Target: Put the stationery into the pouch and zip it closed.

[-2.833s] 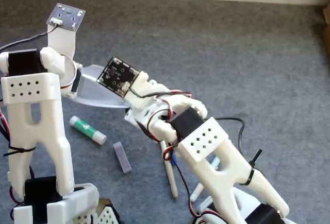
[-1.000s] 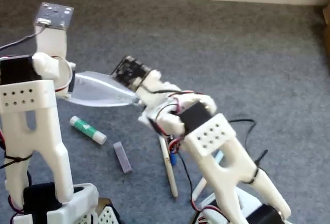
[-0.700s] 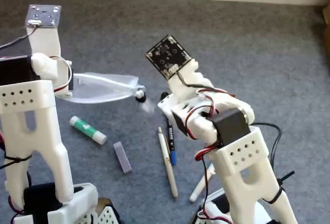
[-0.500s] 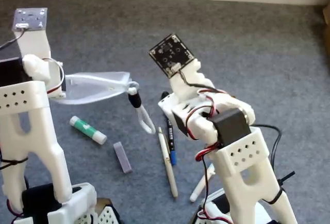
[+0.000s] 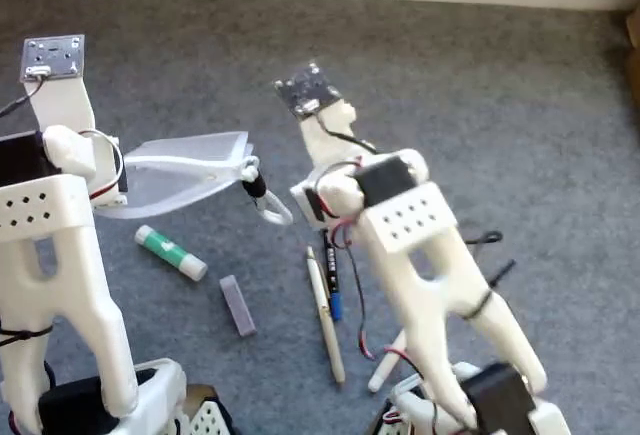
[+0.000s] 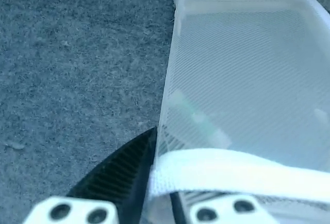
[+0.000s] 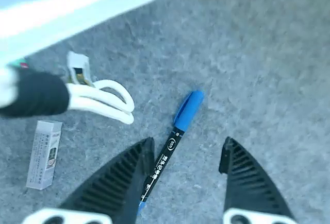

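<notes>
The right tool (image 7: 186, 142) has let go of the pouch (image 6: 242, 80) and drawn back, now spread open above the blue pen (image 7: 186, 106). The left tool (image 6: 161, 157) stays clenched on the pouch, so loading can likely begin.

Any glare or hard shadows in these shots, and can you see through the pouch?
High view: soft, even light, faint shadows by the glue stick and pen, no glare. Left wrist view: the pouch is see-through; a pale shape shows behind its mesh. Right wrist view: the pouch's edge is brightly lit, the marker barely shadowed.
</notes>
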Robot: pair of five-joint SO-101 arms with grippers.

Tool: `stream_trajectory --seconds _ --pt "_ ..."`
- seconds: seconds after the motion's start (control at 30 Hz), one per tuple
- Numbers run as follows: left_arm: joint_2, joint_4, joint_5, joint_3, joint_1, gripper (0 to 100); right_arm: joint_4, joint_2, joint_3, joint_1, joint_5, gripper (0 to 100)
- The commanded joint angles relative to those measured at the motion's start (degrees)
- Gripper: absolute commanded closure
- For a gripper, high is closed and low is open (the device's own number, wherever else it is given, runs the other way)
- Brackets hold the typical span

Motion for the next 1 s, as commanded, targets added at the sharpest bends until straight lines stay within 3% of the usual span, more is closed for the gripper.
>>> stream_trajectory --seconds 0.0,0.57,0.97 --pt "0.6 -2.1 0.6 2.6 -1.2 99 -3.3 2.2 -1.0 0.7 -0.8 80.0" --pt "0.6 -2.5 0.7 2.9 -1.2 99 -16.7 19.9 -1.2 3.8 -0.6 80.0" --pt "0.6 -2.6 0.7 3.7 -1.2 99 -16.6 31.2 -9.1 3.8 -0.6 80.7"
